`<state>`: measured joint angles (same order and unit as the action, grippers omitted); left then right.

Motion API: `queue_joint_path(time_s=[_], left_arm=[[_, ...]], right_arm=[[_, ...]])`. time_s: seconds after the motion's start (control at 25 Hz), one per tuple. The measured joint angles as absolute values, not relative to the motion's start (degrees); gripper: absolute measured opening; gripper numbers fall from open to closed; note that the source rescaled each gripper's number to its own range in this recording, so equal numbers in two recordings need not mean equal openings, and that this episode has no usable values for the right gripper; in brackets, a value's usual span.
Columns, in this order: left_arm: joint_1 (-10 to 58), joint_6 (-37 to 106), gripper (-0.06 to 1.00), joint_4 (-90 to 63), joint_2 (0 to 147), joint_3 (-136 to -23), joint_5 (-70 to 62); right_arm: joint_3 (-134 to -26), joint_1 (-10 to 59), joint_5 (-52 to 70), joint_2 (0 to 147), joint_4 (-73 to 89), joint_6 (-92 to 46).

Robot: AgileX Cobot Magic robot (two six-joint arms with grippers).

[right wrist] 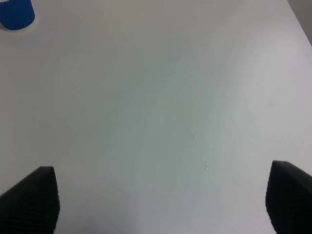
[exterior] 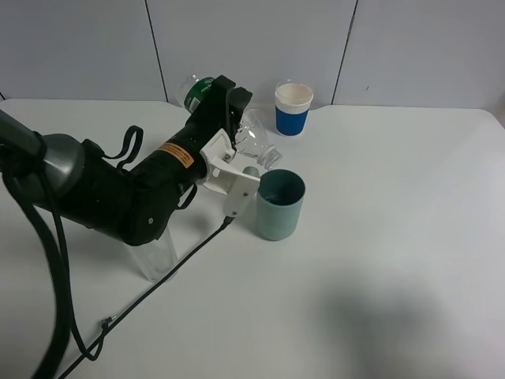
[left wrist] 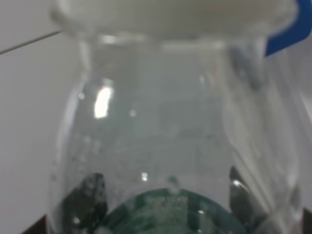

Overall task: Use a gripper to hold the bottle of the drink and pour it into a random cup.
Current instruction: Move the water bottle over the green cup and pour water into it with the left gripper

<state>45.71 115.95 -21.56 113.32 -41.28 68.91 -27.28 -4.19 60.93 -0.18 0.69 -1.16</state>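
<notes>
Now the small clear green-labelled plastic bottle (exterior: 256, 142) is clamped by the left gripper (exterior: 226, 101) and tipped over the teal-green cylindrical cup (exterior: 280, 205), pouring judged underway.

Glossy clear plastic bottle (exterior: 255, 141), matt cup (exterior: 280, 210)

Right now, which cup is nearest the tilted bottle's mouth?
The plain teal-green cylindrical cup, right by the neck of the clear green-labelled plastic bottle; the blue-and-white paper cup stands farther back.
</notes>
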Motion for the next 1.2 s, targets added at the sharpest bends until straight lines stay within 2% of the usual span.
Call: queue_joint_path(time_s=[1.2], left_arm=[[45.71,124.66,0.06,-21.58,113.32,-41.28,68.91]], right_arm=[[-27.28,-4.19,60.93,-0.18,0.69,-1.16]])
